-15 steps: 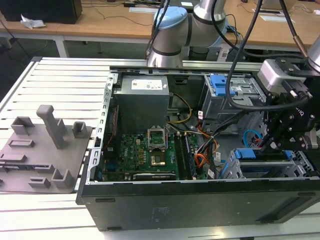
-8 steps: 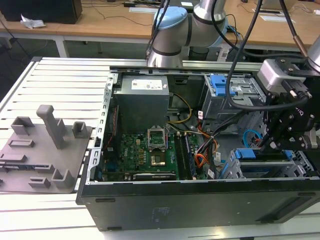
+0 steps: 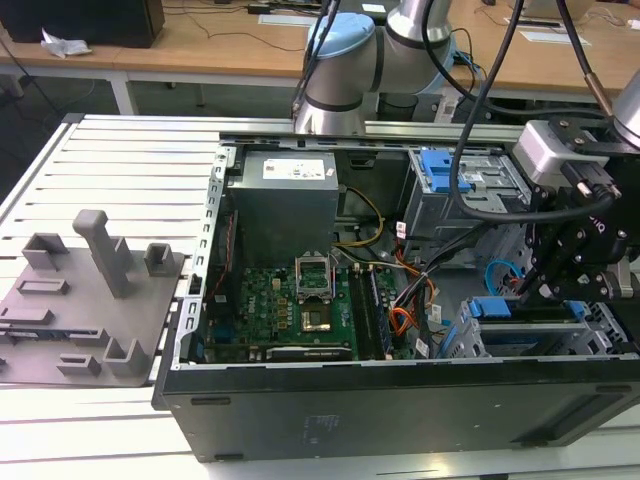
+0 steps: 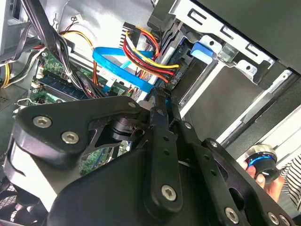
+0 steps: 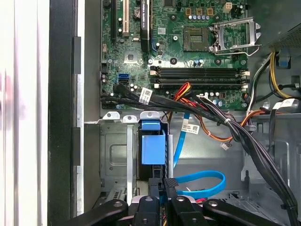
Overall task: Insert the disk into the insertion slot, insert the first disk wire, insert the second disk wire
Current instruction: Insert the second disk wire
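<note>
**Disk seated in its cage, tool down among the cables**

Disk (image 5: 153, 149), marked by its bright blue carrier, sits inside the insertion slot (image 5: 115, 155), the silver sheet-metal cage in the case corner beside the motherboard (image 5: 188, 47). In the first wrist view the carrier's blue tab lies at the cage's edge, with flat metal wall on either side.

The tool (image 5: 163, 184) hangs just off the disk's end, its two black fingers drawn close together with only a thin gap; whether they pinch anything I cannot tell. In the second wrist view the fingertips (image 4: 160, 96) reach up against the second disk wire (image 4: 124, 70), the flat light-blue cable, which curves in a loop past the cage. Right beside it, the first disk wire (image 4: 150, 56), a bundle of orange, red and black strands, runs to a dark plug at the disk's back edge.

Room is tight: thick black cable bundles (image 5: 254, 150) cross near the tool. In the exterior view the tool (image 3: 540, 285) stands low inside the computer case (image 3: 400, 400) at the exterior view's right, close to the case wall.
</note>
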Motion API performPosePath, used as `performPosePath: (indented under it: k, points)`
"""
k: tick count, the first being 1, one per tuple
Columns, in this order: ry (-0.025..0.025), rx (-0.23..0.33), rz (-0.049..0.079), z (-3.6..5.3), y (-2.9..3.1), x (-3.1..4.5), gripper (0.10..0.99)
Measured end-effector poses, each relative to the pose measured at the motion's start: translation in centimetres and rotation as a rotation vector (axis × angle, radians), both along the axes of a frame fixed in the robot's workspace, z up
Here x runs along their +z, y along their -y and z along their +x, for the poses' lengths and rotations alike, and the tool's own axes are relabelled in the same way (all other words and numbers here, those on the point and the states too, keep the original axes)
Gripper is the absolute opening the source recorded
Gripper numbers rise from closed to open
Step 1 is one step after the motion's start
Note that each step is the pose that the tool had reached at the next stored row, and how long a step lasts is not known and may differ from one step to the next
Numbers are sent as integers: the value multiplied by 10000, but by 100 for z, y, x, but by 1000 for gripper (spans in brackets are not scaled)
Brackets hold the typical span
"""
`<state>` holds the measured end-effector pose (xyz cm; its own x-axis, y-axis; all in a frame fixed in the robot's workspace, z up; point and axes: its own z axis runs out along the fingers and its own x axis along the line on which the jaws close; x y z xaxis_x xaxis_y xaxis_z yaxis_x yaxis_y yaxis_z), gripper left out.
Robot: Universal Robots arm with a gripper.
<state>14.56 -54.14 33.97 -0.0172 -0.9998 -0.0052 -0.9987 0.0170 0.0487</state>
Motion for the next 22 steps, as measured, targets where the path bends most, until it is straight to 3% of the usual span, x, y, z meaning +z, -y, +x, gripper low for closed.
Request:
performPosePath:
  k: [6,7,8,16,22]
  points:
    - [-1,-1,32,0,1,30,165]
    - [-1,0,94,0,0,34,165]
    - [0,1,243,0,0,34,165]
    - [-2,-2,256,2,30,24,165]
    - [-2,1,249,4,43,-44,165]
